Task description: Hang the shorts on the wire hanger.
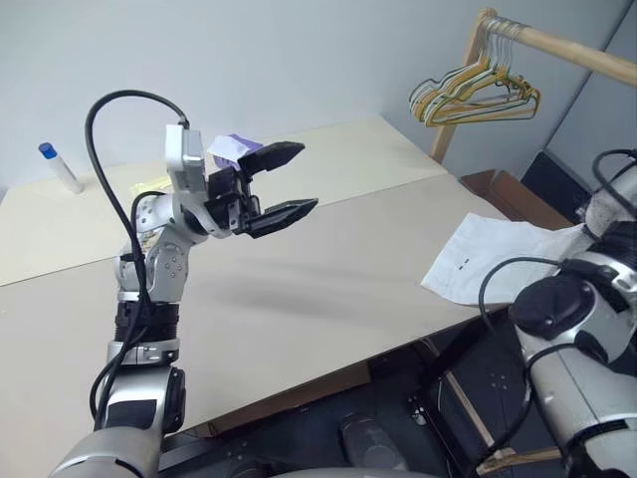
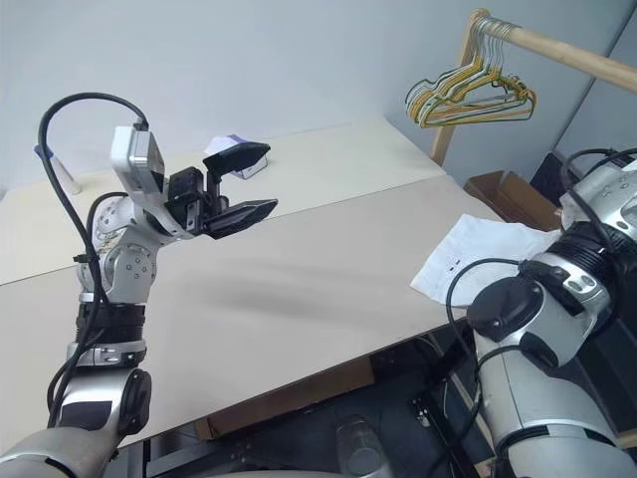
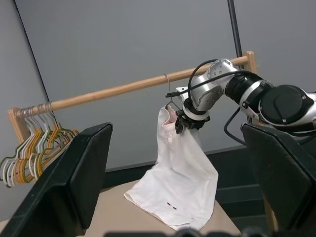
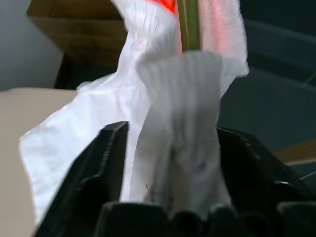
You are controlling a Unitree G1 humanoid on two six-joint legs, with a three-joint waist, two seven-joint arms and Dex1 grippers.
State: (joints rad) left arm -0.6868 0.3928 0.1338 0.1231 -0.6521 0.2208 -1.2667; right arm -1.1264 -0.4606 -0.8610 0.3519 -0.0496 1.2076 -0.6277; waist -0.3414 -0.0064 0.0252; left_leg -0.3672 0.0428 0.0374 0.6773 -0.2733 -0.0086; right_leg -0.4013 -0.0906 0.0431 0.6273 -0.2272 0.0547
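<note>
Left wrist view: the wooden rail (image 3: 128, 88) runs across at height, and the wire hanger (image 3: 171, 101) is hooked over it near the middle. The shorts (image 3: 178, 182) drape from the hanger in a long white fall, lower hem resting on the corner of the tan table (image 3: 111, 207). The right gripper (image 3: 186, 124) sits at the top of the cloth, just under the hanger.

Right wrist view: the two black fingers stand apart on either side of the gathered waistband, cloth between them but not pinched. The olive wire runs straight up behind the fabric. Reads as a grip just let go, jaws open.

Head views: the left gripper (image 1: 282, 186) is raised over the table, well clear of the work, fingers spread wide and holding nothing. The bunch of spare hangers (image 1: 476, 93) hangs at the far end of the rail. A small tissue box (image 2: 231, 148) and a white bottle with a blue cap (image 1: 60, 166) sit on the far part of the table.

Step in hand, as I judge it: release after hanging. The garment looks bunched to one side of the hanger, so it may slip.

Next move calls for drawing the right gripper straight back off the cloth without snagging the waistband or nudging the hook off the rail.
</note>
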